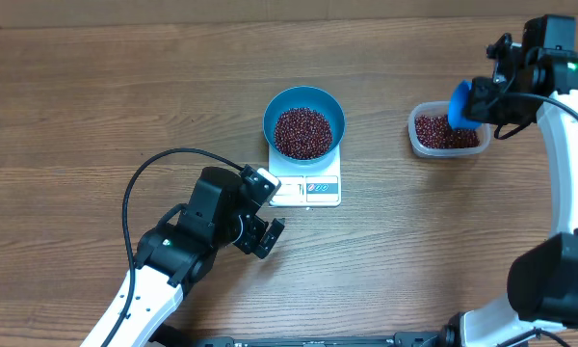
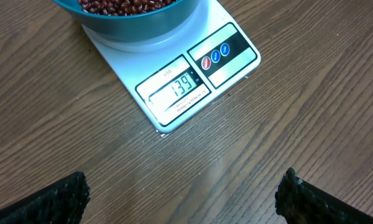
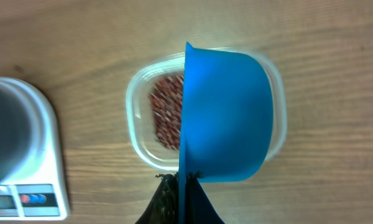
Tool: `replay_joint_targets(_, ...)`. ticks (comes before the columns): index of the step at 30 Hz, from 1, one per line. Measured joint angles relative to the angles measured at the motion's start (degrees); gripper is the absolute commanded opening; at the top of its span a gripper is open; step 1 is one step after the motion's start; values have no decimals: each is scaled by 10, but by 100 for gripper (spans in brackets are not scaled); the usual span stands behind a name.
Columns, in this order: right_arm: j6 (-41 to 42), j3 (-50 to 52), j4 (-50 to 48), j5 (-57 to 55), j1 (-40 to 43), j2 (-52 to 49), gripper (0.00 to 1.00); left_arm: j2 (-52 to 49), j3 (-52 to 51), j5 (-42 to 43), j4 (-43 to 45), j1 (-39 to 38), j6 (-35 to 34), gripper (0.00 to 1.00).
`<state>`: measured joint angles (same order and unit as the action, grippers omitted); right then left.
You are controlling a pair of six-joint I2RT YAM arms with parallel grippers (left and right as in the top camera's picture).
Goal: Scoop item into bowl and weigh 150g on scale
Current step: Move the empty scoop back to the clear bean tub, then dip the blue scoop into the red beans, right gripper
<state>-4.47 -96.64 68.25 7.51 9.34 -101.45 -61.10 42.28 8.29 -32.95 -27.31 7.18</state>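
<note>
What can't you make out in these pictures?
- Right wrist view: the scoop covers most of the tub, hiding most of the beans there and the scoop's own contents.
- Overhead view: the scale display is too small to read.
- Left wrist view: the bowl is cut off by the top edge.

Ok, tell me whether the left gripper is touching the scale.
Apart. The left wrist view shows bare table lying between the open left gripper and the scale.
</note>
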Motion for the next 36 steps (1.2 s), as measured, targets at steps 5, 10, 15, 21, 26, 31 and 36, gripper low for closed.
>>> replay_joint_targets(5, 4, 3, 19, -37, 0, -25, 4, 0, 0, 0, 0, 0, 0, 99)
replay_joint_targets(10, 14, 15, 15, -76, 0, -37, 4, 0, 0, 0, 0, 0, 0, 99)
replay_joint_targets(15, 21, 19, -2, -93, 0, -52, 4, 0, 0, 0, 0, 0, 0, 100)
replay_joint_targets(21, 23, 19, -12, -94, -1, -75, 4, 0, 0, 0, 0, 0, 0, 100)
replay_joint_targets(26, 24, 19, -3, -93, -9, -88, 4, 0, 0, 0, 0, 0, 0, 100)
replay_joint_targets(31, 26, 19, -1, -93, -33, -95, 4, 0, 0, 0, 0, 0, 0, 100)
replay_joint_targets(36, 28, 19, 0, -94, -58, -101, 4, 0, 0, 0, 0, 0, 0, 100)
